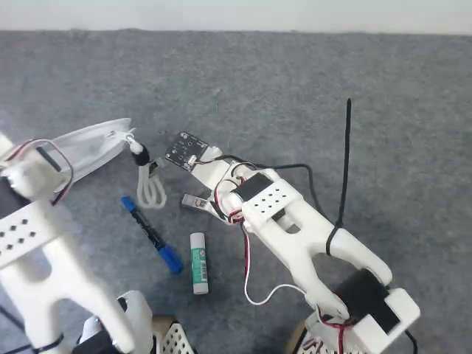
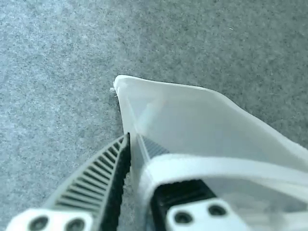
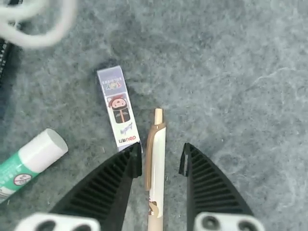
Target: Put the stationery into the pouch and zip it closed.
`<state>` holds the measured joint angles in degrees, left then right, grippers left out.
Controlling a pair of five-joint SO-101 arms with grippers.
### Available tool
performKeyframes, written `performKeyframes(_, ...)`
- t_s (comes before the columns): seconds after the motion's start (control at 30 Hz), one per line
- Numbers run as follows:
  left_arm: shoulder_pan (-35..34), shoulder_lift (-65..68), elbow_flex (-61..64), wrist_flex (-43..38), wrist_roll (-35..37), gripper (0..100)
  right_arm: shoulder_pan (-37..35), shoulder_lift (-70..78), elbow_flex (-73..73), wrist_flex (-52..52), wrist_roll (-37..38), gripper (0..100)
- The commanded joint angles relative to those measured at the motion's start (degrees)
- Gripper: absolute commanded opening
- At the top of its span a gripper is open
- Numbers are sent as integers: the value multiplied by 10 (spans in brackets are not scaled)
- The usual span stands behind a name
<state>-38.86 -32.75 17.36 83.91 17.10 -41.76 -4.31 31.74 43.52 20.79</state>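
Straddling the beige pen (image 3: 156, 139), the right gripper's (image 3: 161, 154) spread fingers (image 3: 120, 178) are flanking it on the desk (image 3: 240, 72), its long axis running between them; the left gripper (image 2: 134, 139) is pinching the white pouch's (image 2: 192, 120) edge.

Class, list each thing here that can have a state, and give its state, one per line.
pouch, gripped at one edge, looks unzipped
left gripper, shut on the pouch
right gripper, open, astride the pen
pen, lying flat, ungripped
glue stick, capped, lying down
marker, capped, lying down
eraser, lying flat
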Motion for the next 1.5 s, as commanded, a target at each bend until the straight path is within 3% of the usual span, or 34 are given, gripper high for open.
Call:
performKeyframes(0.0,-2,-37,-9,-16,8,12,-4,-3,-36,2,7,172)
performKeyframes(0.13,-6,-37,-12,-17,7,12,-27,-3,-36,3,8,225)
performKeyframes(0.4,-40,-37,-14,-18,7,12,-55,7,-37,-22,47,225)
performKeyframes(0.67,-82,-37,-21,-18,-4,12,-77,115,-127,-27,48,225)
performKeyframes(1.03,-81,-37,-20,-18,-4,12,-79,251,-298,71,72,225)
performKeyframes(1.47,-80,-37,-19,-18,-4,12,-65,349,-396,143,94,215)
